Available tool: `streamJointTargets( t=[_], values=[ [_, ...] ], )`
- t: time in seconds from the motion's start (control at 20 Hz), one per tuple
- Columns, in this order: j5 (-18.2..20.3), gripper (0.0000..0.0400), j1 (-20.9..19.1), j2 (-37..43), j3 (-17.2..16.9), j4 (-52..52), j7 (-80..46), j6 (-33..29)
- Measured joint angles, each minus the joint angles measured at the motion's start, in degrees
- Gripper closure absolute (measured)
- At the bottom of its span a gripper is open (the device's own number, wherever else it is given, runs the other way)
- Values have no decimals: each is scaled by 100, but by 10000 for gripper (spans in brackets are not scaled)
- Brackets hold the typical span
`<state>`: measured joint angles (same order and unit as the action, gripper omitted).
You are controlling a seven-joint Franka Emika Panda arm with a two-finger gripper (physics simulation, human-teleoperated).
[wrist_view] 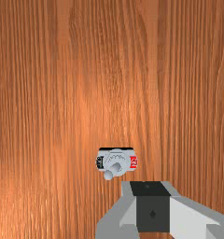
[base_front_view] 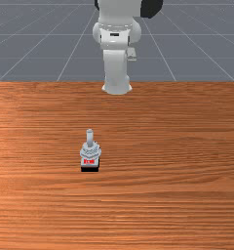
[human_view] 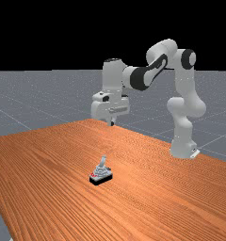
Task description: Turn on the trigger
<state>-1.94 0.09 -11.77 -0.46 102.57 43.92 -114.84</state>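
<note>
The gripper (human_view: 111, 123) hangs high above the table in the far view, its fingers together, with nothing held. In the wrist view the gripper (wrist_view: 152, 206) is beside and above the trigger (wrist_view: 117, 161). The trigger (base_front_view: 90, 155) is a small grey device on a black base with a red mark, left of the middle in the front view; its lever (base_front_view: 89, 137) sticks up from it. The trigger (human_view: 100, 176) stands on the table well below the hand in the far view, its lever (human_view: 103, 161) slightly tilted. A wide space of air separates gripper and lever.
The wooden table (base_front_view: 172, 195) spreads around the trigger. In the far view the arm's base (human_view: 182, 148) stands at the right, and the arm reaches over the table from there. A grey floor (human_view: 20, 103) lies beyond the table's edge.
</note>
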Motion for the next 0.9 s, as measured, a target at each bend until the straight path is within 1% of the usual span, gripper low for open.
streamJointTargets(
  t=[0.05,0.1,0.2,0.25,0.3,0.4,0.45,0.5,0.55,0.6,0.65,0.7,0.75,0.9],
  values=[
    [-11,400,-3,0,-5,0,3,0],
    [148,400,-39,116,6,229,109,-337],
    [148,400,-43,166,5,380,108,-575],
    [147,400,-43,105,5,287,109,-425],
    [149,400,-45,223,4,641,107,-1026],
    [147,400,-44,94,5,629,106,-989],
    [157,400,-49,254,4,1337,107,-2491],
    [159,400,-50,210,5,1458,107,-2747],
    [151,400,-49,264,3,1464,103,-2356],
    [160,400,-51,441,2,1873,109,-2980],
    [168,400,-52,598,1,2147,117,-3261],
    [592,400,-107,451,33,1495,441,-1543],
    [231,400,-88,426,38,1548,607,-1704],
    [251,400,-111,197,60,1709,724,-2100]
  ],
)
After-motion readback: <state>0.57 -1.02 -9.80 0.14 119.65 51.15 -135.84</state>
